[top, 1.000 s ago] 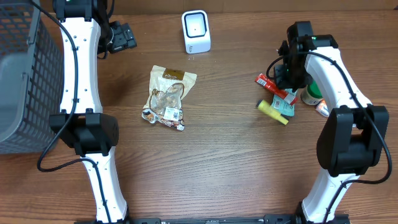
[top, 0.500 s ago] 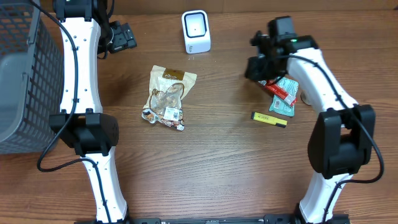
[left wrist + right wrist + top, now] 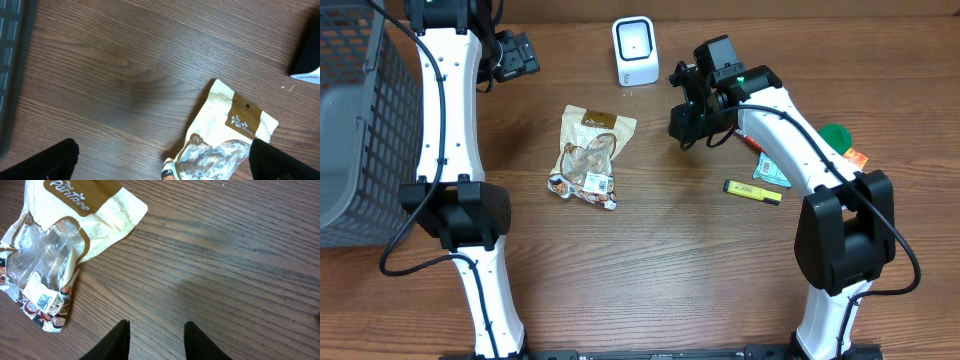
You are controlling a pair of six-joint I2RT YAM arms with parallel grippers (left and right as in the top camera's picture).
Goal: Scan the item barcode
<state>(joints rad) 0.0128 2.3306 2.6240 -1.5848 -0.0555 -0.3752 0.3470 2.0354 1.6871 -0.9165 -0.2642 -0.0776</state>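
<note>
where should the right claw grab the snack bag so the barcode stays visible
Probably the crumpled clear middle of the snack bag, coming straight down: it lies flat on the table, so only those raised folds offer a pinch. Keep off the barcode label at its lower end.

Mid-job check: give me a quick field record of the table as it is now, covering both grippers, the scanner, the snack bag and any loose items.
left gripper: open, empty, at the far edge left of the scanner
right gripper: open, empty, above bare table between snack bag and loose items
scanner: upright at the far edge
snack bag: lying flat, barcode label facing up, not held
yellow marker: lying loose beside the right arm
teal packet: partly under the right arm
basket: left edge
</note>
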